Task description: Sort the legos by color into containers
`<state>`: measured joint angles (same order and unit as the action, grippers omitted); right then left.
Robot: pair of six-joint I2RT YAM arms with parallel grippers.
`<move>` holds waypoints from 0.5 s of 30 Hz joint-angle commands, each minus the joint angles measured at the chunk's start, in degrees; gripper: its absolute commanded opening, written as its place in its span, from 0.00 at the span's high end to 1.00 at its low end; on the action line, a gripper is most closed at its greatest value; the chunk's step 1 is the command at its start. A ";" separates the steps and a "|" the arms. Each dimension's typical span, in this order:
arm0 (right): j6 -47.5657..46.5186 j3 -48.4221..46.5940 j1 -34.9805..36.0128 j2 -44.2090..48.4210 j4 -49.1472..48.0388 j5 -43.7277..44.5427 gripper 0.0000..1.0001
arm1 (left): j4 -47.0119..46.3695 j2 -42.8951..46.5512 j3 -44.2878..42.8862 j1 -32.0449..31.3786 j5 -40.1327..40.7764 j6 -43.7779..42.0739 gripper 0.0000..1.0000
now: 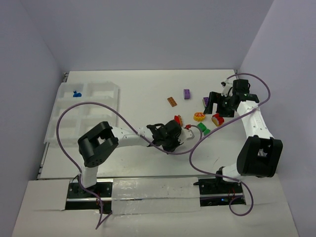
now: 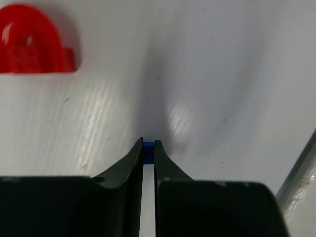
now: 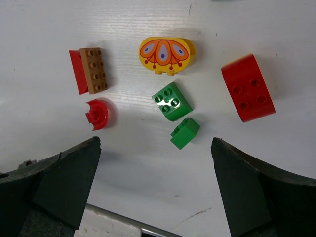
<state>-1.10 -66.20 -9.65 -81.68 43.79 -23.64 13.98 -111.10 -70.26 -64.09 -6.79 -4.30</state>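
"While the left claw (image 2: pixel 148 148) was closed narrow on a tiny blue piece (image 2: pixel 148 144), which way did its container lie?"

"To that claw's left and farther back: the translucent divided tray (image 1: pixel 117 94), whose far-left compartment held another blue piece (image 1: pixel 76 94). The left arm was the nearer one."

"And the right claw (image 3: pixel 155 144)?"

"Spread wide, holding nothing, above the counter (image 3: pixel 276 29). A glossy green studded brick (image 3: pixel 172 101) and a smaller green wedge (image 3: pixel 185 133) lay between its fingers in the wrist view, touching neither. All pieces looked like hard, smooth plastic. The gripped one was too small to show a long axis."
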 commanded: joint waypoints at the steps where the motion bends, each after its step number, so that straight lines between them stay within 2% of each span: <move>1: 0.14 -1.83 -0.46 -0.32 0.07 -0.90 0.00 | 6.44 4.39 1.06 5.48 1.43 -0.59 1.00; 8: 0.09 -2.53 -0.33 0.02 -0.28 -2.17 0.00 | 11.31 14.08 -0.53 19.93 -3.33 -1.51 1.00; 13: -0.49 -3.79 1.27 -0.24 -0.32 -2.71 0.00 | 14.16 20.27 -6.38 36.14 -7.86 -1.63 1.00; 15: -0.65 -4.32 2.83 -0.44 -0.45 -1.54 0.00 | 15.28 20.31 -10.05 44.91 -9.72 -1.96 1.00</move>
<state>-1.15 -67.10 -8.99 -81.91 43.95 -25.18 26.72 -94.81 -72.89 -31.93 -12.19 -5.56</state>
